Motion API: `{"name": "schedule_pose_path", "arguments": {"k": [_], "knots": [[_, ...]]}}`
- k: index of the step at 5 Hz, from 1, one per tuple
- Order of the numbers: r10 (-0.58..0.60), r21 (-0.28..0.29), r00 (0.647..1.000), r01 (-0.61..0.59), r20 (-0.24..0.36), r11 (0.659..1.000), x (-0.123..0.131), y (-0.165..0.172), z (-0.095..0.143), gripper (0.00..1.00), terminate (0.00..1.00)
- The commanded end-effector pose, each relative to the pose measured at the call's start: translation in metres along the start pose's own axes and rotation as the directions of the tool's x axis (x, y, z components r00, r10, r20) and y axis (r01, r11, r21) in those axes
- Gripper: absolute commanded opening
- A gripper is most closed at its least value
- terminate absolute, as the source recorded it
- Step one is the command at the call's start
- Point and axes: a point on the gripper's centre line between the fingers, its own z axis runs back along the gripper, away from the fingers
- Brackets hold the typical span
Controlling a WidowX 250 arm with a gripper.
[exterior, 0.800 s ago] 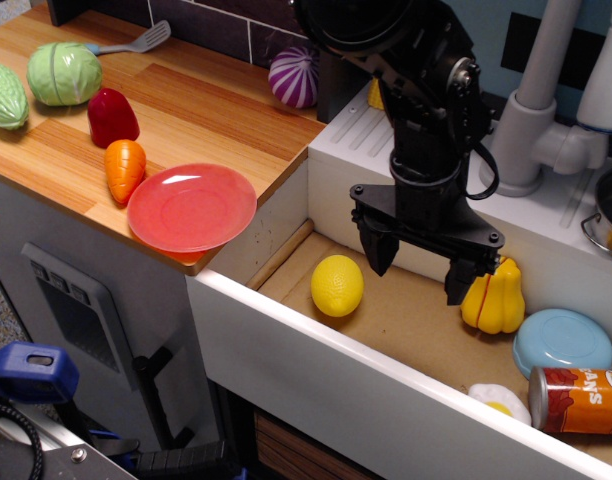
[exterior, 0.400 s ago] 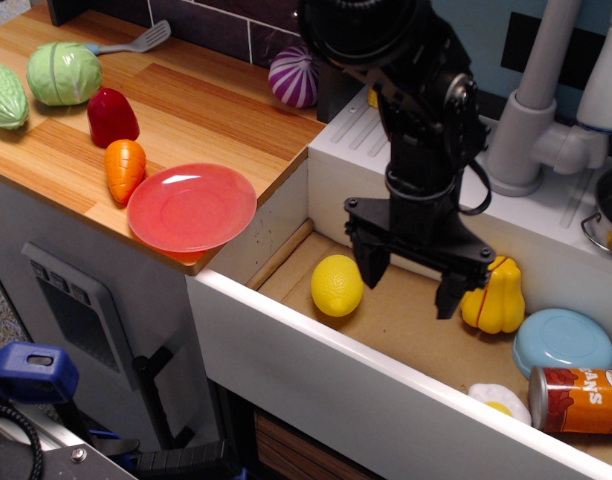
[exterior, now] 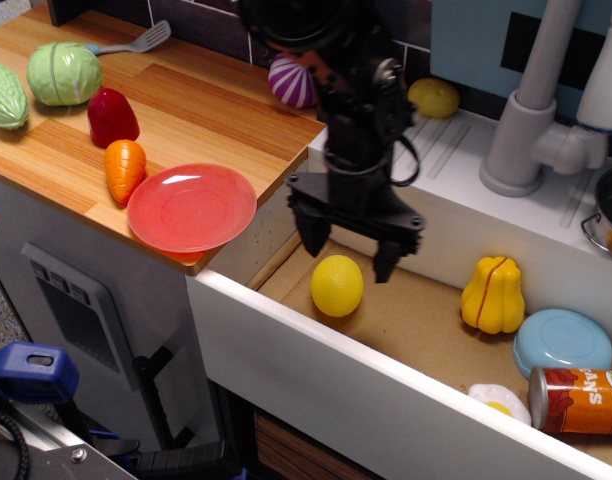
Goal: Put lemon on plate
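The lemon (exterior: 337,285), smooth, bright yellow and egg-shaped, lies on the floor of the sink basin near its left wall. My black gripper (exterior: 347,253) hangs just above and behind it, jaws open wide, one finger on each side, not touching it. The glossy red plate (exterior: 191,207) sits empty at the front right corner of the wooden counter, left of the sink.
In the basin (exterior: 416,315) lie a ridged yellow squash (exterior: 493,293), a light blue plate (exterior: 563,341), a can (exterior: 578,398) and a fried egg toy (exterior: 498,399). On the counter: a carrot (exterior: 124,167), a red pepper (exterior: 112,116), a cabbage (exterior: 63,72). A duller yellow fruit (exterior: 433,97) and a faucet (exterior: 531,100) stand behind.
My gripper has moved left across the basin, from beside the squash to directly over the lemon. It stays open. The lemon has not moved.
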Motion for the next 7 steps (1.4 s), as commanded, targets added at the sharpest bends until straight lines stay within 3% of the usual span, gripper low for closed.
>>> {"name": "schedule_pose_path", "arguments": {"k": [1,3,5,6,7], "knots": [[0.003,-0.013,0.996,-0.002,0.087,1.0,0.021,0.019,-0.012,1.0,0.0],[-0.01,-0.075,0.996,0.017,0.094,0.997,0.028,0.027,-0.038,1.0,0.0],[0.012,-0.161,0.998,-0.003,0.055,0.987,0.02,0.032,-0.063,1.0,0.0],[0.023,-0.176,0.997,-0.011,0.068,0.984,0.016,0.031,-0.072,1.0,0.0],[0.046,-0.162,0.997,-0.036,0.06,0.986,0.016,0.024,-0.062,0.0,0.0]]}}
